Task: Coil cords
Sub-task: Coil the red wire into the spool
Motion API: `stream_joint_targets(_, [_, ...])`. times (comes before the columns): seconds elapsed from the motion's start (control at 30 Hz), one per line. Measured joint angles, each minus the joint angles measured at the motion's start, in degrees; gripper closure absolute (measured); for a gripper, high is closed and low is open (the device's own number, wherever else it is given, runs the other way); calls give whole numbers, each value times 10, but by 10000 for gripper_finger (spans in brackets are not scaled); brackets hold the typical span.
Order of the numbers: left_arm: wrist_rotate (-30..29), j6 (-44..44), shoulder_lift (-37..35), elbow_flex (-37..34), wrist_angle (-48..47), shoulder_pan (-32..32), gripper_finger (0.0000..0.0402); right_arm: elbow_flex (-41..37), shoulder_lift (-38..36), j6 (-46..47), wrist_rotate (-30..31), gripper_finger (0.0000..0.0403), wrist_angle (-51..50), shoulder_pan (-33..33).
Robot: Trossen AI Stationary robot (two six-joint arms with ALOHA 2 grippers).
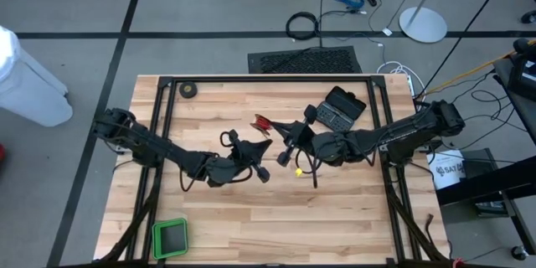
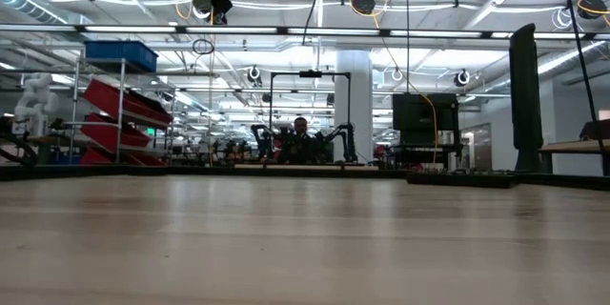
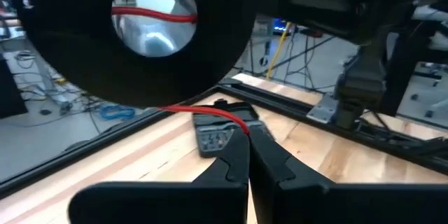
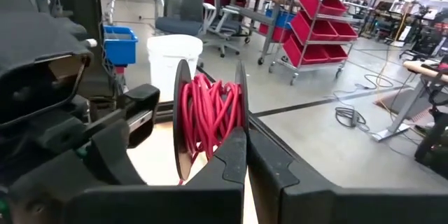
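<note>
The cord is a thin red wire wound on a small black reel (image 4: 208,115), which shows as a red spot (image 1: 262,122) above the table's middle. In the left wrist view the reel's black side (image 3: 84,42) fills the top, with wire crossing its centre hole (image 3: 154,15). My right gripper (image 4: 243,140) comes from the table's right and is shut at the reel. My left gripper (image 3: 246,134) comes from the left, just below the reel, and is shut on a loose strand. In the high view the two meet at the reel, left gripper (image 1: 249,141) and right gripper (image 1: 276,128). My left gripper pinches a single strand of the red wire (image 3: 236,122) between its two fingertips, pointing level toward the table's far right. The strand curves up from the tips to the reel. My right gripper has its shut fingers at the rim of one of the reel's two black flanges (image 4: 241,112), reaching level from the table's right. The reel is edge-on and lifted clear of the table.
A black keypad device (image 1: 339,107) lies at the far right of the table. A black tape roll (image 1: 189,90) sits at the far left, a green box (image 1: 170,237) at the near left corner, and a small yellow piece (image 1: 298,171) under the right arm. A black frame rail (image 1: 268,79) edges the table.
</note>
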Motion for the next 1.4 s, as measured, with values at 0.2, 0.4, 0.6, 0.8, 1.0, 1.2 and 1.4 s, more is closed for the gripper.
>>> stream_joint_targets(0.2, [34,1,0,0,17,11,401,0,0,-4,16,403,0,0])
stream_joint_targets(0.4, [76,11,0,1,53,10,401,0,0,-9,32,403,-10,0])
stream_joint_targets(0.6, [74,21,0,1,53,23,401,0,0,-6,31,403,-8,0])
stream_joint_targets(0.8, [115,48,0,1,99,22,401,0,12,-12,30,403,-13,0])
stream_joint_targets(1.0, [119,64,-4,2,101,8,402,0,18,-32,27,403,-20,-3])
stream_joint_targets(1.2, [89,124,-33,2,97,-22,402,0,14,-57,5,403,-39,-1])
stream_joint_targets(1.4, [57,139,-90,2,38,-50,402,1,14,-73,-20,403,-38,-1])
